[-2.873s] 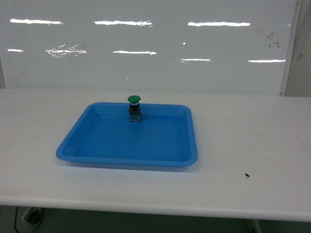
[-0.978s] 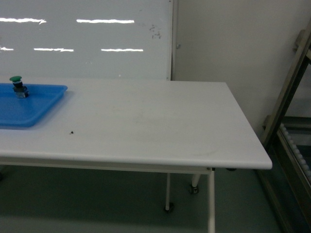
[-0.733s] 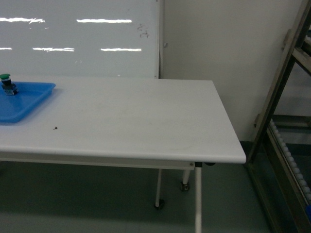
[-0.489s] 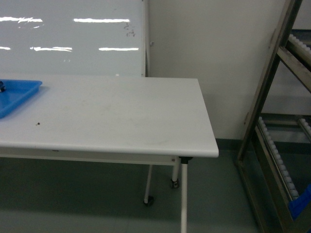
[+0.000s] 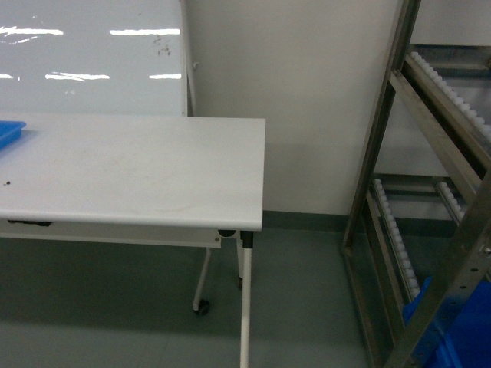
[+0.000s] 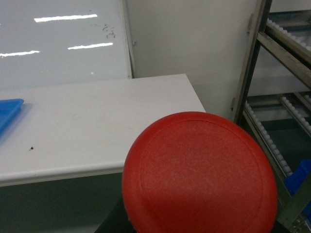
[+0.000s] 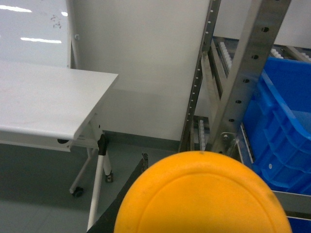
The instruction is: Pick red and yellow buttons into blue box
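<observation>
A white worktop stands left, against a whiteboard; a metal rack rises right, holding the blue box. Each wrist view is filled by a cap: red button, yellow button. Each pincer is clenched on its button.

Yellow button before blue box

Head view facing the table end and rack, both wrist views very near button caps, all sharing that table corner
</observation>
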Available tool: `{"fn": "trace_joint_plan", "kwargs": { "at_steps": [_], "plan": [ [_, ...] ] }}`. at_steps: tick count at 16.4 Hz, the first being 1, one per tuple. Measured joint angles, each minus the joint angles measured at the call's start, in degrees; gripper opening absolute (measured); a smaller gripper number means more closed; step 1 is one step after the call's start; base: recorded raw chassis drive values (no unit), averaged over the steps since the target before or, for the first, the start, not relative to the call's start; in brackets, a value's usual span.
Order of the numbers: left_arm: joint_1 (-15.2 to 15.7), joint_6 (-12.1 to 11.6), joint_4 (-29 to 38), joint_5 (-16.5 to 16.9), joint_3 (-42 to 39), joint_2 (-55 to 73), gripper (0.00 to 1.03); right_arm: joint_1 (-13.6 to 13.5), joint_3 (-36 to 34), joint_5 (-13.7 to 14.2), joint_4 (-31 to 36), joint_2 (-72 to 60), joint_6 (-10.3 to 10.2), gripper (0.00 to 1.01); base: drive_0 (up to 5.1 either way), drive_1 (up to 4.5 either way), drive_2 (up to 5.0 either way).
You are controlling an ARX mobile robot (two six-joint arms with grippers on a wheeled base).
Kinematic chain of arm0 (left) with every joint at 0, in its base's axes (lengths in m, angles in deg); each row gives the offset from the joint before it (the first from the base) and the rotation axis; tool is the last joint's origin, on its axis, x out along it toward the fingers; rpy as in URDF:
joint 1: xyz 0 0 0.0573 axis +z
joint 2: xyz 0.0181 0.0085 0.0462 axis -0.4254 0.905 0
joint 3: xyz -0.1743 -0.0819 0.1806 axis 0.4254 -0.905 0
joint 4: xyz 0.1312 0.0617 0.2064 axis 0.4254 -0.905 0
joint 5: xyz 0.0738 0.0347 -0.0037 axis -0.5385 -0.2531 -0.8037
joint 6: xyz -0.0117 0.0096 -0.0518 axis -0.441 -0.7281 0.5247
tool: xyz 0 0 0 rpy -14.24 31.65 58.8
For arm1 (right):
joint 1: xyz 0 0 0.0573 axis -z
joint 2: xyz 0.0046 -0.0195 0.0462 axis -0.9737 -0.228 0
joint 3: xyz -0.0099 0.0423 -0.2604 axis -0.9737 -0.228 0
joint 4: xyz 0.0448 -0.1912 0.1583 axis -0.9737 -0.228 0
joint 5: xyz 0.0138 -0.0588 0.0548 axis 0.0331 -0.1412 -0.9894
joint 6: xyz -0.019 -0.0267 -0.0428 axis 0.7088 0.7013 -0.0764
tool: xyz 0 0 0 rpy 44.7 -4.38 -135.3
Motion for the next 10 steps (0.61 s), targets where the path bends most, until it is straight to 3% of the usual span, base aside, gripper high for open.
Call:
{"fn": "trace_joint_plan", "kwargs": {
  "at_steps": [10],
  "plan": [
    [0.0,0.0,0.0,0.0,0.0,0.1,0.24,0.0,0.0,0.0,0.0,0.0,0.0,0.27,5.0,-2.42,-2.4]
  ]
}}
